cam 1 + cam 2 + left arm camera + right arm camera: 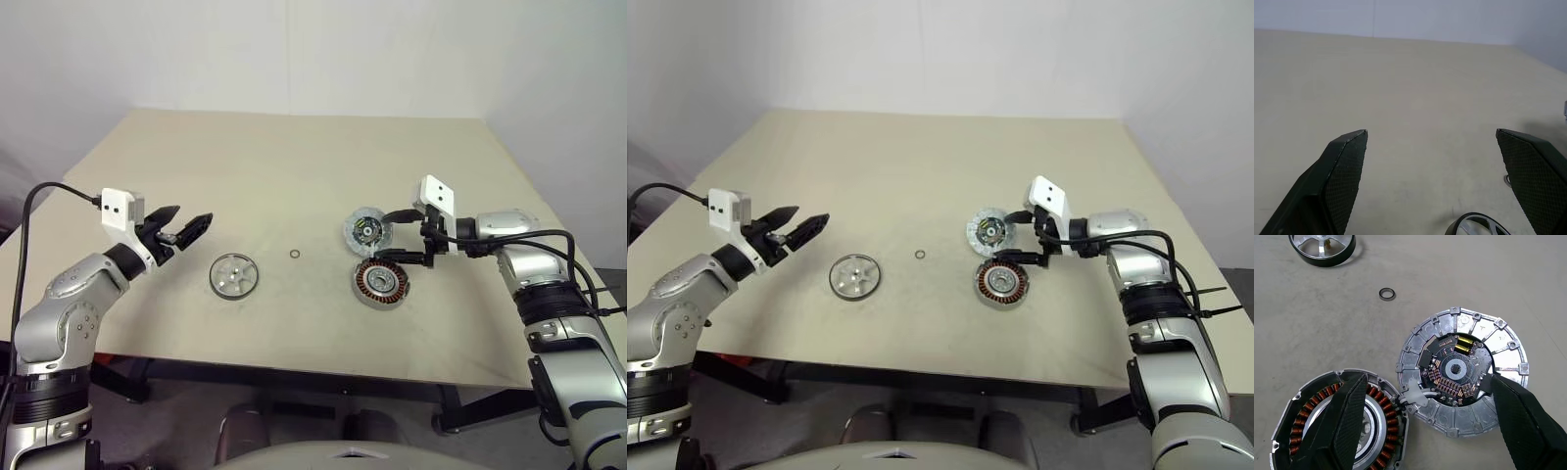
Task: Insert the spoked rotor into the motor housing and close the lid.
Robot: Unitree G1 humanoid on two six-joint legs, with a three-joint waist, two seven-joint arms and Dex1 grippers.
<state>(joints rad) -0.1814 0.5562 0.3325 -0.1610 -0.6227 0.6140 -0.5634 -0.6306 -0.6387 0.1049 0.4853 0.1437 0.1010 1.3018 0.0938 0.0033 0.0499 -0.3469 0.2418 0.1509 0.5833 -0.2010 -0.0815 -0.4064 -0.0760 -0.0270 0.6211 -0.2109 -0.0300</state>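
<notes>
Beige table (294,176) | no readable markings | left gripper (186,227) spread | right gripper (397,235) spread, empty

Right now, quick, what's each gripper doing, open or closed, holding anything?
Left gripper: open, empty, above the table beside the spoked rotor.
Right gripper: open, holding nothing, over the lid and motor housing.

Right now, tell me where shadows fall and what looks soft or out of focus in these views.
Left eye view: even light, faint shadows under the spoked rotor and motor housing. Left wrist view: the near fingers look soft; a dim shadow lies on the table at the far side. Right wrist view: the lid and its circuit board are crisp, and the fingers cast soft shadows over the windings.
</notes>
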